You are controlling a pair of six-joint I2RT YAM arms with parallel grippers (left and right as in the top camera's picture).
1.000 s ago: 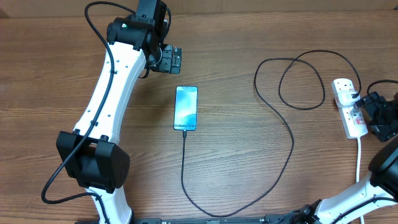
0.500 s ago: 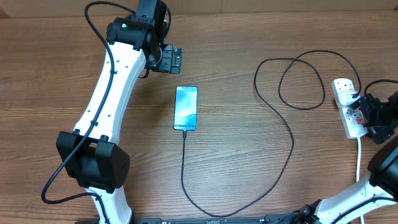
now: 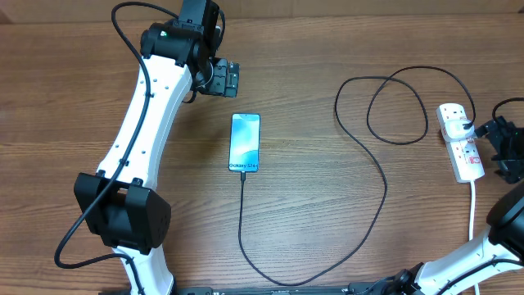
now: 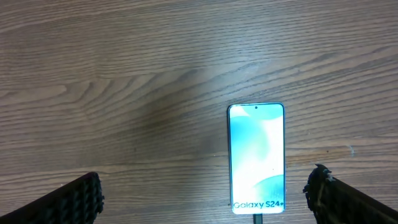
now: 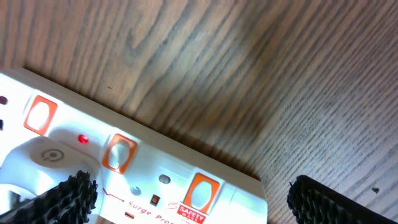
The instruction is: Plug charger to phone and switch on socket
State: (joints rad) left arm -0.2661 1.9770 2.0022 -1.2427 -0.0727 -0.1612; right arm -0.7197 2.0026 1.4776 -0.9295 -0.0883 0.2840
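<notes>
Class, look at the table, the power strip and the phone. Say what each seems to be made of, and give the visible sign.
The table: wood or a wood-look laminate, matte, with brown grain lines running across it.
The power strip: white moulded plastic, smooth, with printed lettering and orange-red switches set into it.
The phone: the front is probably glass, flat and smooth over the lit screen, within a thin dark frame.

Bare wood of the table (image 3: 311, 98) lies on both long sides of the phone (image 3: 245, 143), open to approach. From the phone's bottom edge the charger (image 3: 385, 188) runs down, swings right and loops well right of it. The left gripper (image 3: 232, 79), jaws wide, hangs just up-left of the phone. Far right of the phone the socket (image 3: 458, 141) lies with the right gripper (image 3: 498, 147), also spread, beside it.
</notes>
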